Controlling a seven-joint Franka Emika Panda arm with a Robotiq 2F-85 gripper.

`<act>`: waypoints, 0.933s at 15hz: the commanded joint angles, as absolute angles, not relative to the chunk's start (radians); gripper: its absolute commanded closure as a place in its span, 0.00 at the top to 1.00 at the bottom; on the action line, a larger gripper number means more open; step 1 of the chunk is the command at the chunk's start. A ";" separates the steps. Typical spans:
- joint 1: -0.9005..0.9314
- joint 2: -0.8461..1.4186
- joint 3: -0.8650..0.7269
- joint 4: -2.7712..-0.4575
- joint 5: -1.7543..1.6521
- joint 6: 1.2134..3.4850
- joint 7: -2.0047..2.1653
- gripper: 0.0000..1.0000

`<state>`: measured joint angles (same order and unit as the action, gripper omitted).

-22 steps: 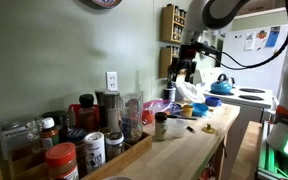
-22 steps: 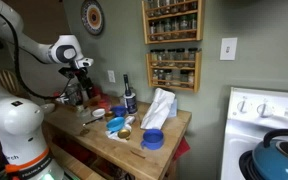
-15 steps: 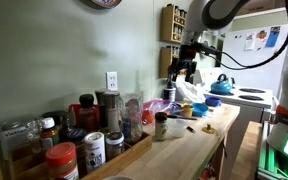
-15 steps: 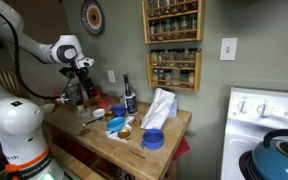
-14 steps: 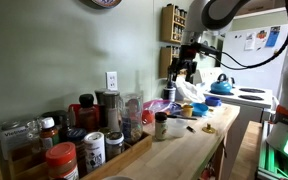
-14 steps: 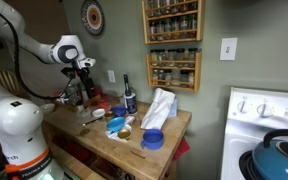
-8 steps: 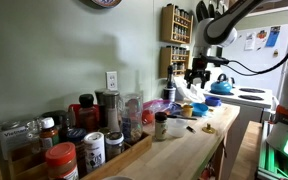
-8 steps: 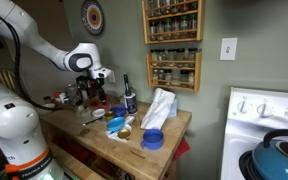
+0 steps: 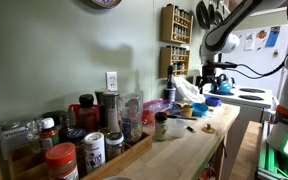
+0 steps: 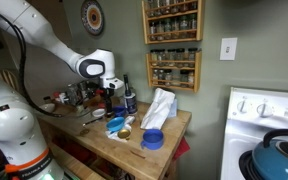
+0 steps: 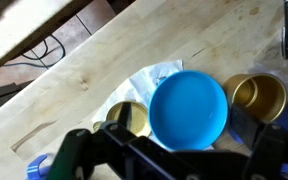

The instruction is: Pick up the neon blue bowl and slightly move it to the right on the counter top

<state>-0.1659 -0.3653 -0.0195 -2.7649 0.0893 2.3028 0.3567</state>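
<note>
Hand (image 11: 171,150) above neon blue bowl (image 11: 188,109).

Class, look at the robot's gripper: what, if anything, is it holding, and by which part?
Nothing. The gripper hangs open and empty above the counter top; the neon blue bowl sits on it, apart from the gripper.

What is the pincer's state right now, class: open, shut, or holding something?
Pincer: open, holding nothing, poised over the neon blue bowl.
</note>
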 commanded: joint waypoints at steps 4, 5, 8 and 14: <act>-0.187 -0.280 -0.022 -2.759 -0.016 2.354 0.334 1.00; -0.186 -0.246 -0.038 -2.760 -0.019 2.383 0.302 1.00; -0.184 -0.135 -0.065 -2.750 -0.013 2.465 0.260 1.00; -0.169 -0.007 -0.108 -2.719 0.044 2.588 0.153 0.65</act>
